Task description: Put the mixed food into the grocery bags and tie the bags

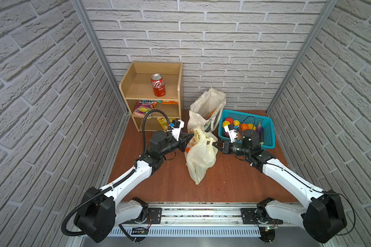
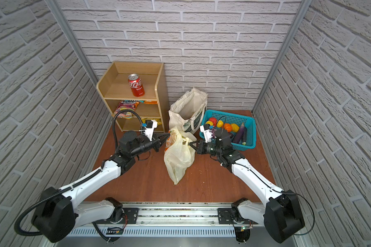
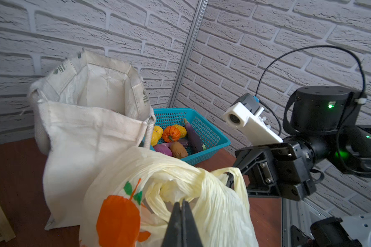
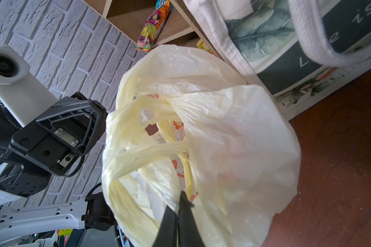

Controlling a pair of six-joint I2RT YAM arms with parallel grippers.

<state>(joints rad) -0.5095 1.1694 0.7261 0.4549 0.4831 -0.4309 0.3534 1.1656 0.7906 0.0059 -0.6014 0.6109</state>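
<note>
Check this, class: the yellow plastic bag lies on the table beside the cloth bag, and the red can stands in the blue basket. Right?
No. The red can stands on top of the wooden shelf, not in the blue basket; both top views show it. Nor does the yellow bag lie on the table; it is held up.

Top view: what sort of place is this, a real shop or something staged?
Most likely a staged robot test cell, not a real shop: brick-pattern wall panels set in bare metal posts, two robot arms bolted to a rail, and a small wooden shelf with a red cola can as props.
</note>
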